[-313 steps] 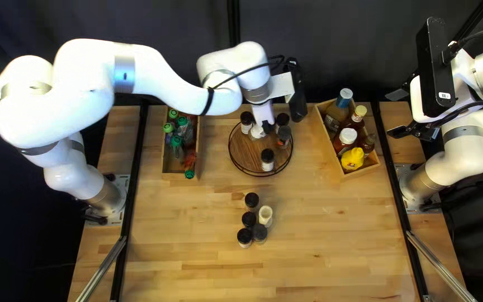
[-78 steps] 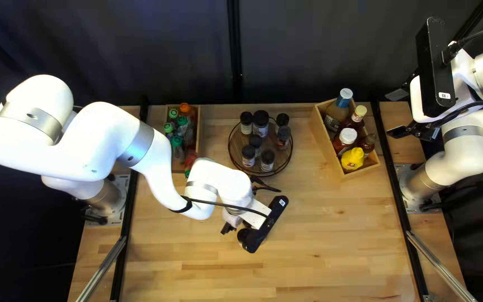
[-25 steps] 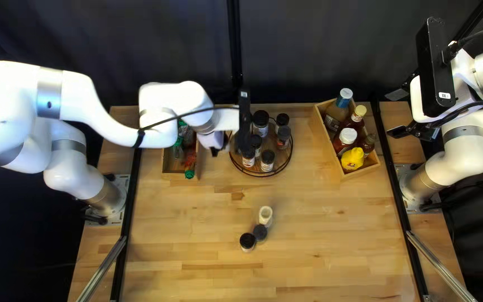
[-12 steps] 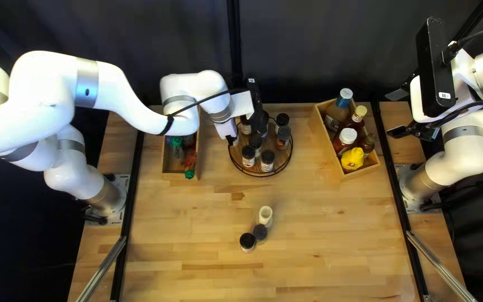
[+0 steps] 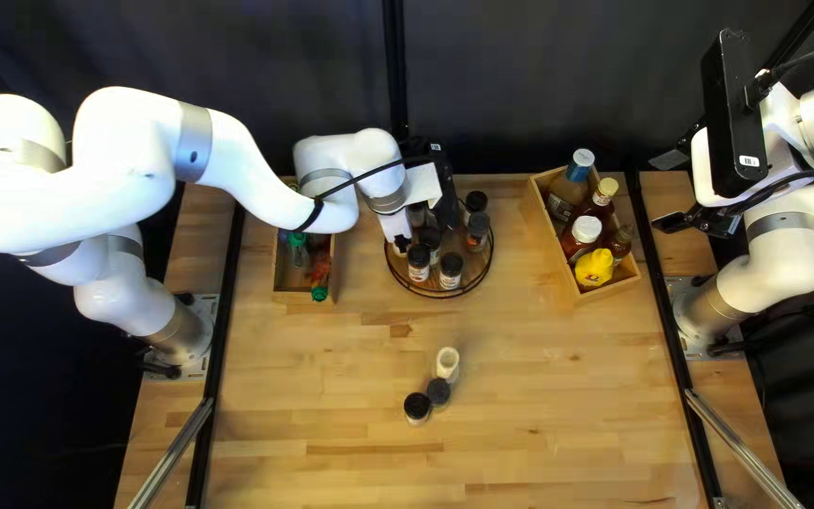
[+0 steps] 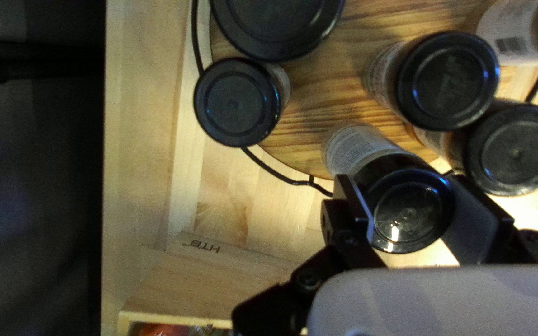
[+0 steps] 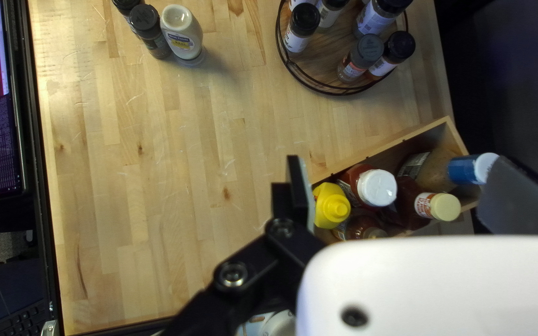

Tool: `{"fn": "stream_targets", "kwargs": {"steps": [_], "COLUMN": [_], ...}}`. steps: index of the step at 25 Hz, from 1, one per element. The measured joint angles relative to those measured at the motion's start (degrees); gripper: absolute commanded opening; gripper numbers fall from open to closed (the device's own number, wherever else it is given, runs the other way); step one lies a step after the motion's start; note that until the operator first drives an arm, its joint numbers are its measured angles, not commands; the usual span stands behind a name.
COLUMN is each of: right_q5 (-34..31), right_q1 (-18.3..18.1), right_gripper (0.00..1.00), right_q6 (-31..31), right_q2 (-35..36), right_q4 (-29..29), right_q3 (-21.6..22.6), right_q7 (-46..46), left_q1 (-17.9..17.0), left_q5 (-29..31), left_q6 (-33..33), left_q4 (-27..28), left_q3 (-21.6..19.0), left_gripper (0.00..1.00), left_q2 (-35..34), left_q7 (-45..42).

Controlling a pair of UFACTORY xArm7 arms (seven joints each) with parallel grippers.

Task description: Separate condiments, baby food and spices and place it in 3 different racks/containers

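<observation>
Your left gripper (image 5: 402,242) is pinching a black-lidded jar (image 6: 409,208) between both fingers, holding it tilted at the edge of the round tray (image 6: 319,87); you aren't getting a view that tells whether its base is touching the wood. Other jars (image 5: 450,269) are standing on that tray. Your right gripper (image 5: 671,191) is hanging near the table's right edge, its fingers spread, with nothing between them. Toward you on the table (image 5: 558,415), two dark-lidded jars (image 5: 416,407) and a pale bottle (image 5: 447,363) are standing close together. Green-capped containers (image 5: 298,239) are sitting in the left box (image 5: 303,297). The right box (image 5: 611,289) is holding a yellow bottle (image 5: 594,268), a white-capped bottle (image 5: 586,229) and a blue-capped bottle (image 5: 569,187), among others.
</observation>
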Motion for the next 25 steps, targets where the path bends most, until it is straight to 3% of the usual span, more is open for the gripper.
{"fn": "stream_targets", "kwargs": {"steps": [1, 2, 4, 5, 6, 11, 16, 25], "right_q5": [0.0, 0.0, 0.0, 0.0, 0.0, 0.0, 0.0, 0.0], "right_q1": [0.0, 0.0, 0.0, 0.0, 0.0, 0.0, 0.0, 0.0], "right_gripper": [1.0, 1.0, 1.0, 1.0, 1.0, 1.0, 1.0, 1.0], "right_q6": [0.0, 0.0, 0.0, 0.0, 0.0, 0.0, 0.0, 0.0], "right_q2": [0.0, 0.0, 0.0, 0.0, 0.0, 0.0, 0.0, 0.0], "right_q4": [0.0, 0.0, 0.0, 0.0, 0.0, 0.0, 0.0, 0.0], "right_q3": [0.0, 0.0, 0.0, 0.0, 0.0, 0.0, 0.0, 0.0], "right_q7": [0.0, 0.0, 0.0, 0.0, 0.0, 0.0, 0.0, 0.0], "left_q1": [0.1, 0.1, 0.2, 0.2, 0.2, 0.0, -1.3, -6.7], "left_q5": [-0.2, -0.4, -0.8, -1.0, -1.3, -2.8, -6.8, -16.0], "left_q6": [-0.3, -0.6, -1.1, -1.2, -1.2, 0.6, 6.8, 18.8], "left_q4": [-0.1, -0.2, -0.3, -0.3, -0.3, 0.0, 1.2, 7.0], "left_q3": [0.0, 0.1, 0.1, 0.1, 0.0, -0.4, -1.4, -4.7], "left_gripper": [0.01, 0.09, 0.67, 0.67, 1.0, 1.0, 1.0, 1.0], "left_q2": [0.2, 0.4, 0.9, 1.1, 1.3, 0.3, -3.8, -8.2], "left_q7": [0.1, 0.2, 0.4, 0.5, 0.6, 1.8, 6.6, 16.3]}}
